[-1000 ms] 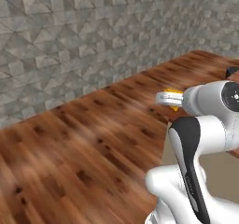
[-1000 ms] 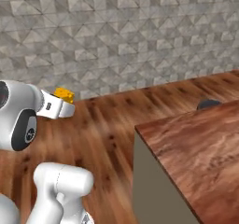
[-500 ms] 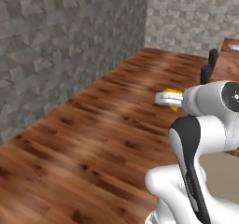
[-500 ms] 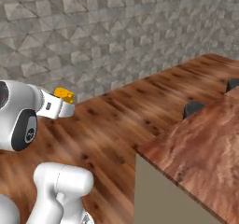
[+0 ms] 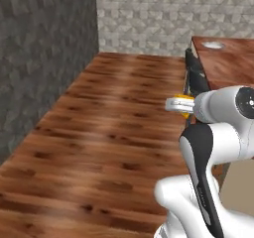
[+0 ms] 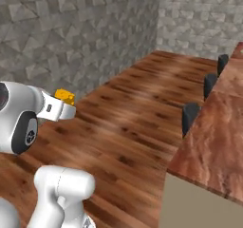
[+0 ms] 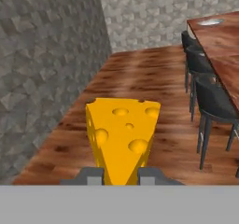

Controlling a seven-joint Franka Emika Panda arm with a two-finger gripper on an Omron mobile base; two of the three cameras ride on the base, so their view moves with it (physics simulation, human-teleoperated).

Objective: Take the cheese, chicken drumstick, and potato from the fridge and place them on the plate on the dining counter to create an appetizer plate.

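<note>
A wide floor of glossy reddish-brown wood planks (image 5: pixel 114 133) runs toward grey stone-patterned walls (image 5: pixel 44 58). At about two o'clock from the robot stands the large dining worktop with a reddish-brown wood-grain top (image 6: pixel 213 141), dark chairs (image 7: pixel 212 104) tucked along its near edge. Far down that worktop, at one o'clock in the hand view, lies a round pale plate (image 7: pixel 210 21); it looks bare, though it is too small to be sure.

The white arm carries its claw (image 7: pixel 121 175) out in front at chest height, clenched on a small yellow-orange wedge of cheese with holes (image 7: pixel 122 139), the two dark tips pinching its lower end. The cheese is in the air over the floor, well apart from the plate.

Judging from this, the task is early: the cheese is picked and in transit, not yet delivered. The drumstick and potato remain to be fetched.
</note>
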